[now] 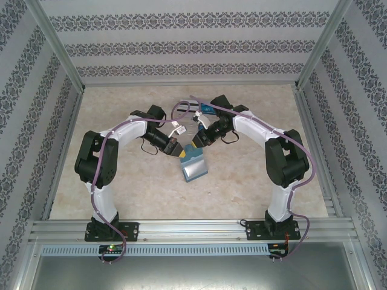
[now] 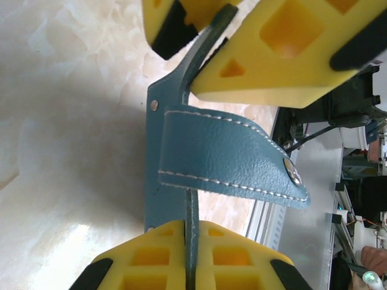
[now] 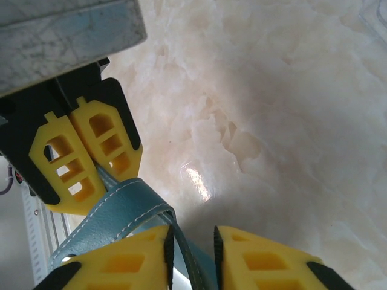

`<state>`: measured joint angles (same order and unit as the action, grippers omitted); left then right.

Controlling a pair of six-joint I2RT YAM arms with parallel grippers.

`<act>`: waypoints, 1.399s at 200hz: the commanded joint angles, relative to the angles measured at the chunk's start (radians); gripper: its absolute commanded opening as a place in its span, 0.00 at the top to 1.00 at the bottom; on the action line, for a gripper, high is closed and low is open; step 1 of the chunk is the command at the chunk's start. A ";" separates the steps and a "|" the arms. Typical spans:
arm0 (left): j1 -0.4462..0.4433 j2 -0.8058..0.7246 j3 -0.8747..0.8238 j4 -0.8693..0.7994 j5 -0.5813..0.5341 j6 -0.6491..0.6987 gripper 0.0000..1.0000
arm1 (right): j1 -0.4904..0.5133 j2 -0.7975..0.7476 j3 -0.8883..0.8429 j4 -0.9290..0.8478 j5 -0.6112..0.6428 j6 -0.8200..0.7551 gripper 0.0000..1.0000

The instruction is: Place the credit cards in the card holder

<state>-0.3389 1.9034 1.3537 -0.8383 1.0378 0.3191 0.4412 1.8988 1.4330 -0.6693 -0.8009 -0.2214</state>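
The teal card holder [image 1: 193, 166] hangs partly open between both grippers, just above the table. My left gripper [image 2: 192, 225] is shut on one edge of the card holder [image 2: 224, 151], whose strap with a snap button lies across the left wrist view. My right gripper [image 3: 190, 232] straddles another edge of the card holder [image 3: 127, 208]; the leather rests against one pad and a gap remains at the other. From above, the left gripper [image 1: 177, 149] and right gripper [image 1: 195, 144] meet at the holder's far end. One blue credit card [image 1: 207, 109] lies behind the right arm.
The marble-patterned table [image 1: 254, 181] is ringed by patterned walls and aluminium posts. A clear tray's corner [image 3: 376, 17] shows at the upper right of the right wrist view. A metal rail [image 1: 193, 228] runs along the near edge by the arm bases.
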 commanded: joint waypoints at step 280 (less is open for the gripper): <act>0.016 -0.138 -0.401 1.006 -0.299 -0.782 0.52 | 0.245 -0.685 -1.127 1.001 1.193 1.427 1.00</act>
<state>-0.3187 1.7771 0.9665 0.1028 0.7578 -0.4213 0.6086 1.2236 0.3370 0.2695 0.1043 1.0550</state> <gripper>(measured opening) 0.486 0.069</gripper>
